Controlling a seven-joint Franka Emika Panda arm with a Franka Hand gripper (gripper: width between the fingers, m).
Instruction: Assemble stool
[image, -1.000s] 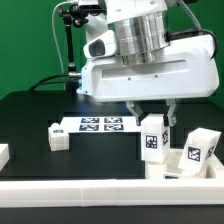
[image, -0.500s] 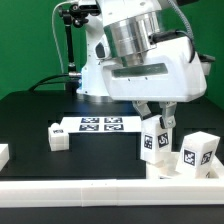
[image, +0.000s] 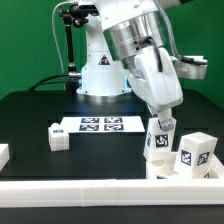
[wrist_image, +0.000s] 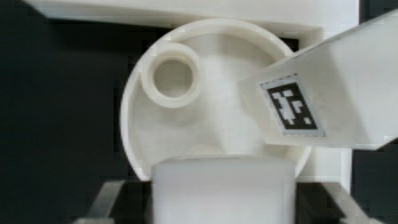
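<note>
On the table (image: 30, 110), the seat (image: 168, 173) lies at the exterior view's right, with a first leg (image: 195, 152) apparently standing in it. The end effector (image: 160, 124) is clamped on a second leg (image: 156, 143), tilted above the seat. A third leg (image: 57, 136) waits well apart.

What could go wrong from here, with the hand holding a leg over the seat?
1. The hand appears to grip the held leg at a slant above the seat. The leg may enter the open socket crooked and jam.
2. The second leg stands on the seat right beside it. The held leg or the hand could knock it loose.
</note>
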